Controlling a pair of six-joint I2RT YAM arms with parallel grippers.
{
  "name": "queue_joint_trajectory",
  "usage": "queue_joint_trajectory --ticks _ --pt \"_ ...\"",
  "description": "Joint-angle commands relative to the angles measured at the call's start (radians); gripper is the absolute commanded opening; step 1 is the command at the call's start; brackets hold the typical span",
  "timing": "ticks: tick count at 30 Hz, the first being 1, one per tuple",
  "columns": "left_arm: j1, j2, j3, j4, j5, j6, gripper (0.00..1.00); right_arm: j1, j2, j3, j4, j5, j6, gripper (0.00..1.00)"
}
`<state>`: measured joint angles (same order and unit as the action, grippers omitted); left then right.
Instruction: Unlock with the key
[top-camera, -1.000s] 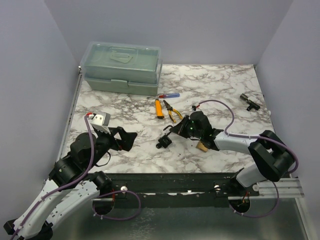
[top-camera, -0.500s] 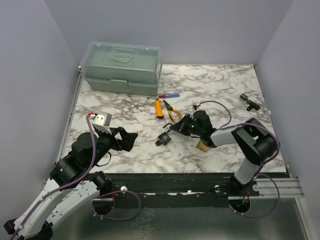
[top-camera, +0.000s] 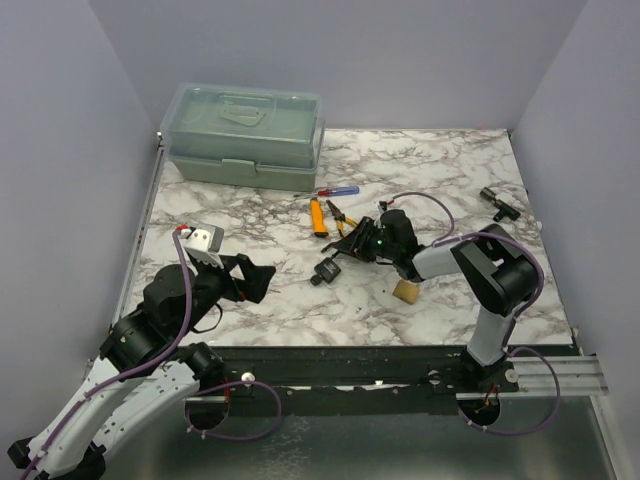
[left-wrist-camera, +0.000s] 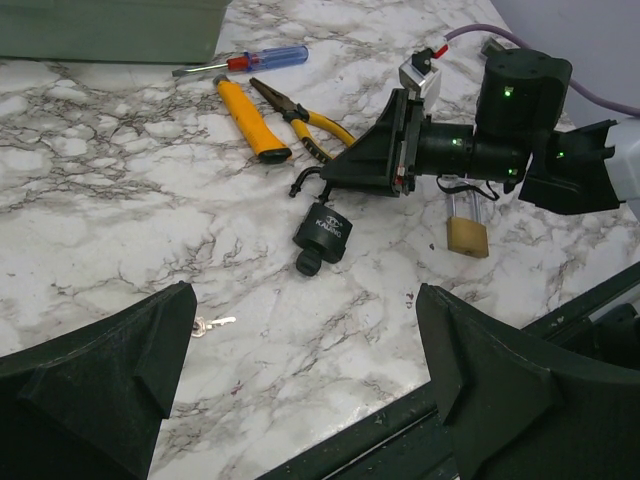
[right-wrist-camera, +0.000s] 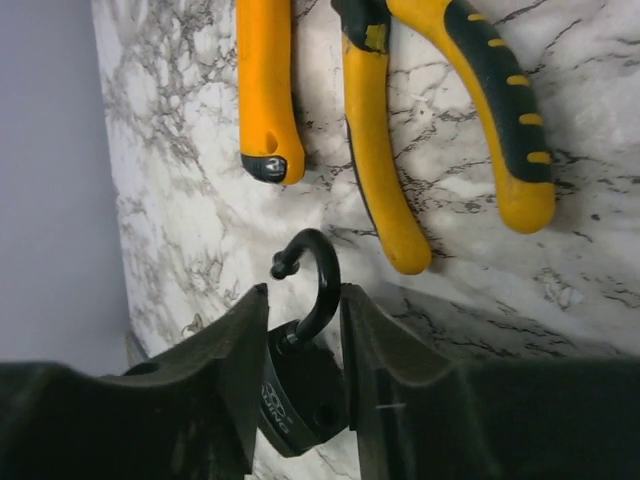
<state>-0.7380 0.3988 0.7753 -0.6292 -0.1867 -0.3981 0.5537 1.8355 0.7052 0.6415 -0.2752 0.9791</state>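
Note:
A black round padlock (top-camera: 325, 270) with its shackle swung open lies mid-table; it also shows in the left wrist view (left-wrist-camera: 322, 236) and the right wrist view (right-wrist-camera: 300, 385). My right gripper (top-camera: 345, 250) lies low over it. Its fingers (right-wrist-camera: 298, 292) are partly open at the shackle. A small silver key (left-wrist-camera: 212, 323) lies on the marble near my left gripper (left-wrist-camera: 305, 300), which is wide open and empty (top-camera: 250, 278). A brass padlock (left-wrist-camera: 467, 235) lies by the right arm.
A green toolbox (top-camera: 243, 137) stands at the back left. A red-blue screwdriver (top-camera: 335, 191), an orange-handled tool (top-camera: 317, 216) and yellow pliers (top-camera: 345, 222) lie just beyond the padlock. A small black object (top-camera: 497, 203) lies at the far right.
My right gripper has shifted slightly left and away, and the black padlock has moved with it. The right arm's elbow has swung in. The left arm has not moved.

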Motion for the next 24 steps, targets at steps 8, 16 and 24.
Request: queue_joint_trajectory --ticks 8,16,24 --pt "0.000 0.003 -0.011 0.019 0.024 0.015 0.99 -0.012 -0.110 0.100 -0.252 0.059 -0.122 0.59" --pt "0.000 0.011 -0.011 0.019 0.021 0.012 0.99 -0.012 -0.251 0.162 -0.479 0.118 -0.193 0.73" --pt "-0.001 0.045 -0.011 0.019 0.032 0.005 0.99 -0.012 -0.449 0.137 -0.687 0.186 -0.188 0.90"
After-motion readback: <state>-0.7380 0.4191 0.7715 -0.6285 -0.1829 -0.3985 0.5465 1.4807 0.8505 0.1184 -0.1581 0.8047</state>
